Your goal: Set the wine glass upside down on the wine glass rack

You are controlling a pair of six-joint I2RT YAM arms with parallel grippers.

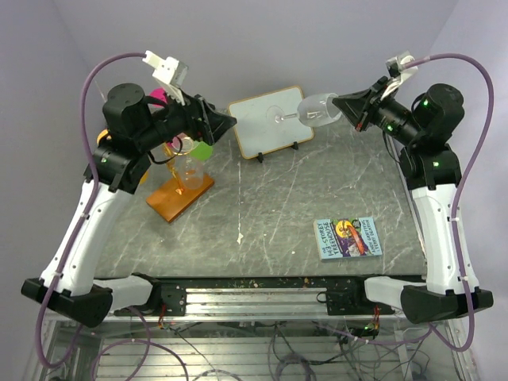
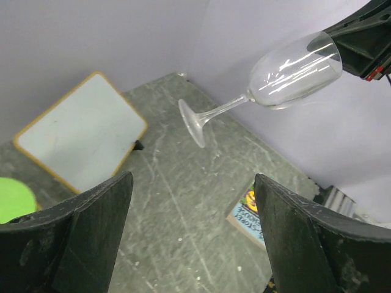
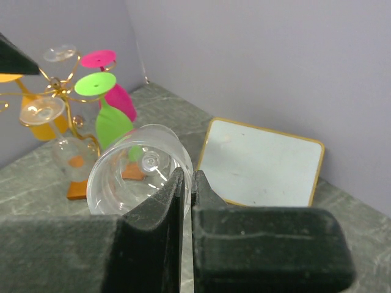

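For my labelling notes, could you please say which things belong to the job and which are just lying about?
Job: wine glass in right gripper; wine glass rack.
Lying about: whiteboard; book; green glass, pink glass on the rack.

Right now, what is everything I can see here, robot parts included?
wine glass: one, clear, in the air at back right, lying sideways
wine glass rack: one, gold wire on a brown wooden base, left side of the table
hanging glasses: one pink, one green, one orange, at least two clear, upside down on the rack
whiteboard: one, white with a wood frame, propped at back centre
book: one, colourful cover, flat at near right
table: one, grey marbled
left gripper: black, open, raised near the rack
right gripper: black, shut on the wine glass rim
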